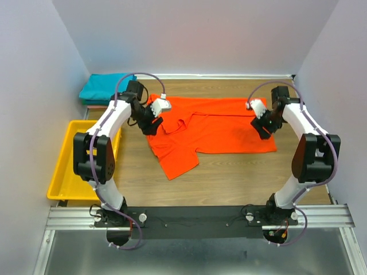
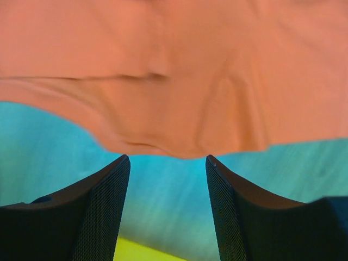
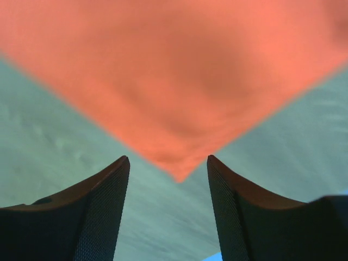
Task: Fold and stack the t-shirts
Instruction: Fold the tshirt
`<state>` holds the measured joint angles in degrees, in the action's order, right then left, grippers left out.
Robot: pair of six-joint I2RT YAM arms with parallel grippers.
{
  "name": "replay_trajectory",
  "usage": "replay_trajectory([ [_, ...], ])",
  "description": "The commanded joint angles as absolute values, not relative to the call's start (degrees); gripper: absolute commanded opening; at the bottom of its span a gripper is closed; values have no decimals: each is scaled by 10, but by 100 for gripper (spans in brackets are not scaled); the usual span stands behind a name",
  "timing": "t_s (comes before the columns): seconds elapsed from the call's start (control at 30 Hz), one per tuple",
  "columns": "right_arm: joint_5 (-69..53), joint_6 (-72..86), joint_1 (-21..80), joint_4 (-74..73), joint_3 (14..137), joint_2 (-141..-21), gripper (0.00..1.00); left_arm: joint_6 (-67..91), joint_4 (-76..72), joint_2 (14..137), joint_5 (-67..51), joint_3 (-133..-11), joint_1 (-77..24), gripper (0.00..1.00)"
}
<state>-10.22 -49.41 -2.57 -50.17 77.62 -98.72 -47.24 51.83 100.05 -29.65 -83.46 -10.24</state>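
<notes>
- The room closes you in on three sides with plain, pale matte walls (image 1: 200,34) that meet the table at its far edge.
- The table (image 1: 229,177) is a wood-grain board with light brown planks running left to right. A ribbed aluminium rail (image 1: 200,215) crosses its near edge and carries both arm bases.
- The orange-red t-shirt (image 1: 212,129) lies flat across the far middle of the table. It is soft, unprinted cloth forming a wide band from left to right. One angled flap reaches toward the near side at left of centre, and a few creases show around the neckline.
- The yellow tray (image 1: 69,172) is a smooth plastic rectangle with a raised rim. It sits at the table's left edge, partly behind your left arm.
- The teal t-shirt (image 1: 106,87) is folded into a soft block in the far left corner, just beyond the tray.
- Your left end effector (image 1: 152,127) is released at the shirt's left end. Its dark, mesh-textured fingers (image 2: 103,206) stand apart with no cloth between them, and the hem sits just past the tips.
- Your right end effector (image 1: 265,133) is also released at the shirt's right end. A pointed corner of cloth aims at the gap between its fingers (image 3: 239,206) without entering it.
</notes>
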Motion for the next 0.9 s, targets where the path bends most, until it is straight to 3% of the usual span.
replay_trajectory([
  [0.0,-85,-603,-25,-555,691,-961,61,-522,548,981,-326,-782,-121,66],
  [0.3,-55,-640,-25,-498,643,-976,54,-544,520,947,-272,-696,-178,65],
  [0.53,-35,-659,-25,-479,618,-982,46,-542,514,946,-264,-684,-183,65],
  [0.87,-10,-663,-25,-436,582,-986,42,-546,495,953,-251,-661,-193,65],
])
